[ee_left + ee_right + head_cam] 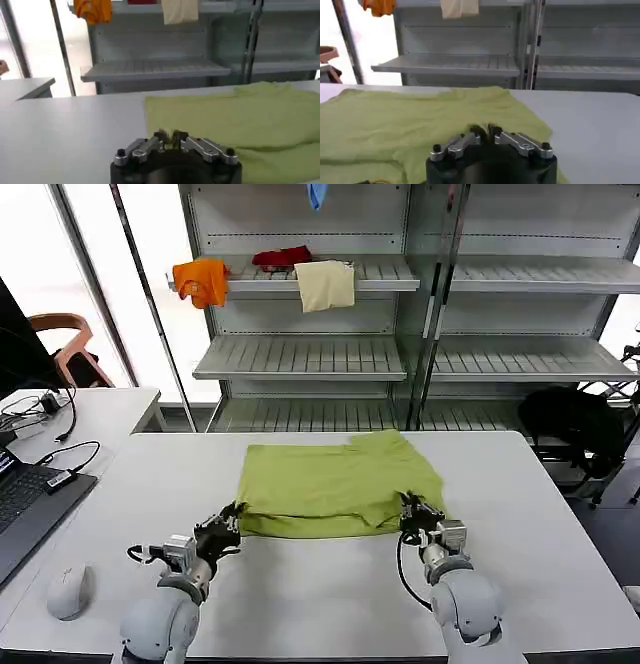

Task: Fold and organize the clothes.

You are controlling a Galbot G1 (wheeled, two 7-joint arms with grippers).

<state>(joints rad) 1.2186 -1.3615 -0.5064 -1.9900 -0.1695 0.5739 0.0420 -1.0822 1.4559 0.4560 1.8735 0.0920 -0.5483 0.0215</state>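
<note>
Shelving with orange, red and cream garments stands behind a white desk, where the lime T-shirt lies partly folded at mid-desk, its near edge toward the robot. My worry is that a thin pinch could slip or take only the top layer, so the fold would drag crooked if one side lets go as both arms lift. Left gripper and right gripper sit at the near corners, jaws nearly closed, each pinching the shirt's hem.
</note>
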